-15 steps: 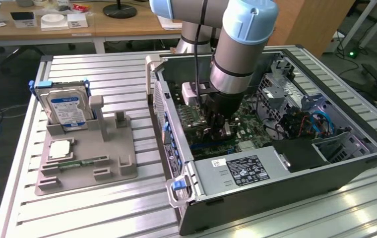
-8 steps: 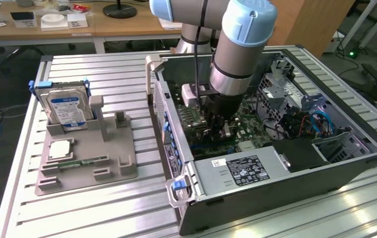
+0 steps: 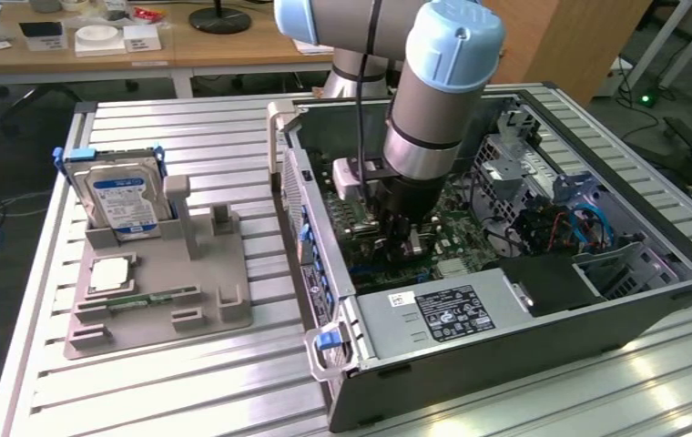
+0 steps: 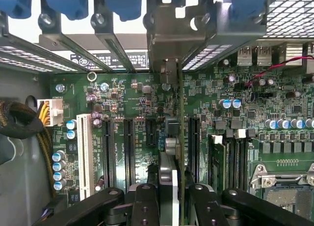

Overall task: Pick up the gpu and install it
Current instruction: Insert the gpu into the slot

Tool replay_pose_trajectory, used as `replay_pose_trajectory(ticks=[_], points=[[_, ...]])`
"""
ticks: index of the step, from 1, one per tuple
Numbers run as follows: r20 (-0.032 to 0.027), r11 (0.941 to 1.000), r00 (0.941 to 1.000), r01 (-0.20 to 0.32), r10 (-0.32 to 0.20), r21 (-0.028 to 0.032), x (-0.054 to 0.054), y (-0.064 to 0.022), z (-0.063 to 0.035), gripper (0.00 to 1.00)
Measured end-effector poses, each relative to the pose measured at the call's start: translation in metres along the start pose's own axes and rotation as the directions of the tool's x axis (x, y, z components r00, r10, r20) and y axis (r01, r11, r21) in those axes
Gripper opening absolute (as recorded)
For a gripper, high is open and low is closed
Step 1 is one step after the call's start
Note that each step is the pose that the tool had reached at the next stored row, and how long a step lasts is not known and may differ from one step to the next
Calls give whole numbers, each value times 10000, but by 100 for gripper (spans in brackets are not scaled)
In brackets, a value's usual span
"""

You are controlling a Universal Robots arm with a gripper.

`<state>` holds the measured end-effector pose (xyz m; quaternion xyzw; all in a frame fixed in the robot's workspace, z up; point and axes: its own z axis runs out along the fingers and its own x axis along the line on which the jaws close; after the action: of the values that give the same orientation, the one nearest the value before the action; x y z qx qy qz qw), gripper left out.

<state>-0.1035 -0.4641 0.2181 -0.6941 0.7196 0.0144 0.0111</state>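
The gpu (image 4: 180, 137) shows edge-on in the wrist view as a thin card standing upright over the green motherboard (image 4: 132, 96). Its silvery bracket (image 4: 169, 44) sits against the case's rear slot openings. My gripper (image 4: 175, 199) is shut on the card, with black fingers (image 4: 146, 201) on either side of its near end. In the exterior view my gripper (image 3: 397, 235) reaches straight down into the open computer case (image 3: 528, 319), low over the board, and the arm hides most of the card.
Black expansion slots (image 4: 130, 152) and a white slot (image 4: 84, 152) lie beside the card, and memory sticks (image 4: 218, 162) stand on its other side. On the exterior view's left, a grey fixture (image 3: 188, 264) holds a hard drive (image 3: 121, 200), a processor (image 3: 113, 273) and a memory stick (image 3: 152, 299).
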Motion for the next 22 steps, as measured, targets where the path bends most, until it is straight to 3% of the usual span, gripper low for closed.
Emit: replay_pose_trajectory(ticks=[3,8,22], points=[[19,10000,10000,-3,3,6,-2,1,6,28],[14,9999,10000,5,-5,172,-2,1,-65,35],[21,9988,10000,17,-18,489,-17,4,-468,35]])
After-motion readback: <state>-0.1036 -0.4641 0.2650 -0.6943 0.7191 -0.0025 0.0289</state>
